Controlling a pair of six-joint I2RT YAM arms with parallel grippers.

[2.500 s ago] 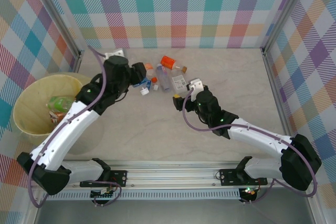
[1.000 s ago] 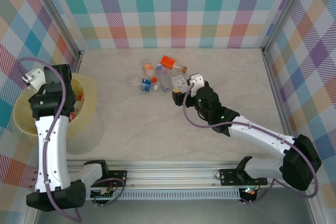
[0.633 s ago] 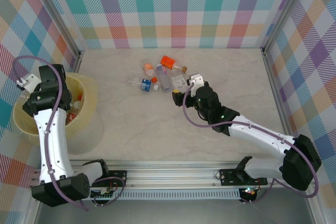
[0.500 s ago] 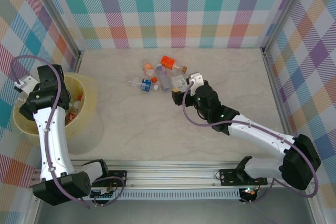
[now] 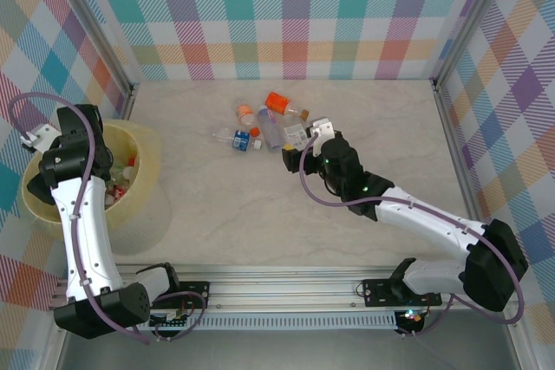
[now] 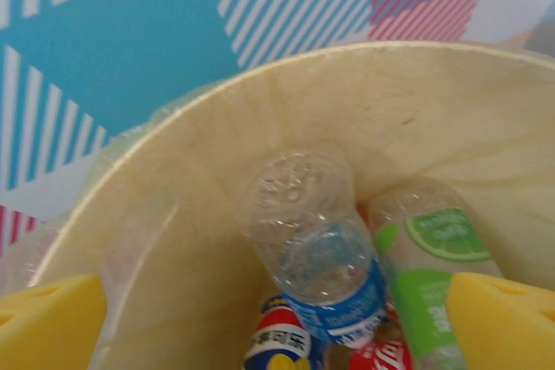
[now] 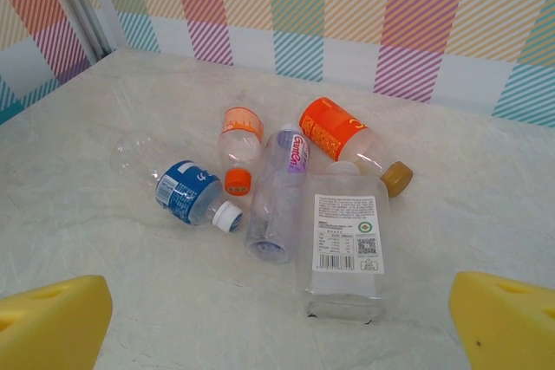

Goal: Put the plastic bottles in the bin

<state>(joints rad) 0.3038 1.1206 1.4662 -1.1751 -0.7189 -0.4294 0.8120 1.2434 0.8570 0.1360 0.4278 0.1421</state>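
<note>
The bin (image 5: 146,166) sits at the table's left edge with a few bottles already in it. 5 plastic bottles (image 7: 277,188) lie clustered mid-table. We reckon they're light, slick and squashy, so pinch across the body. The right gripper (image 7: 277,322) hovers just short of them, fingers spread. The left gripper (image 6: 277,322) hangs over the bin, spread and empty.

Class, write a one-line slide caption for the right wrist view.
Five bottles lie clustered on the table ahead of the right gripper, its jaws open.
</note>
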